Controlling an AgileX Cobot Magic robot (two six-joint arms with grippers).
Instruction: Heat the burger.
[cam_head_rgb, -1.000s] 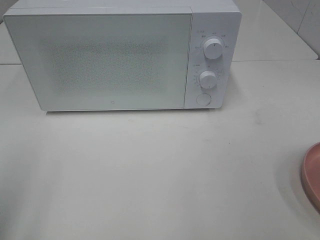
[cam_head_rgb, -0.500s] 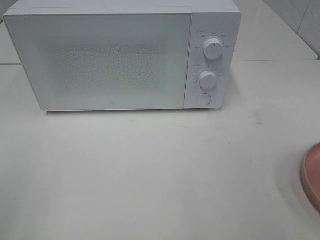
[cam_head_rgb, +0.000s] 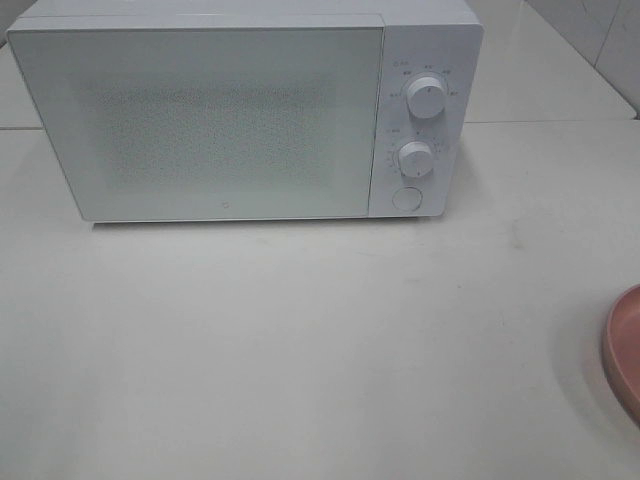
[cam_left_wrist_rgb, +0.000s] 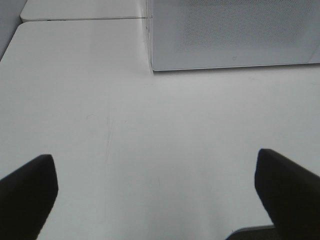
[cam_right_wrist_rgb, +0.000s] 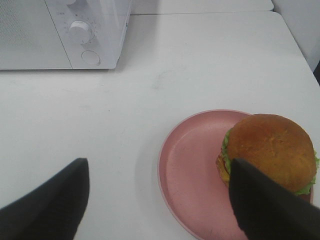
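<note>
The burger (cam_right_wrist_rgb: 270, 145), with a golden-brown bun and green lettuce, sits on the far side of a pink plate (cam_right_wrist_rgb: 190, 175) in the right wrist view. My right gripper (cam_right_wrist_rgb: 157, 200) hangs open above the plate's near rim. One of its black fingers (cam_right_wrist_rgb: 270, 210) overlaps the burger's near edge and the other finger (cam_right_wrist_rgb: 45, 205) is over bare table. My left gripper (cam_left_wrist_rgb: 155, 200) is wide open over bare table, with nothing between its fingers (cam_left_wrist_rgb: 25, 195). Neither gripper shows in the exterior high view.
A white microwave (cam_head_rgb: 230, 120) with its door shut stands at the back of the table, with two knobs (cam_head_rgb: 425, 97) and a round button (cam_head_rgb: 406, 198) on its right panel. Only the pink plate's edge (cam_head_rgb: 625, 350) shows at the right border. The microwave's lower corner (cam_left_wrist_rgb: 155, 67) lies ahead of the left gripper.
</note>
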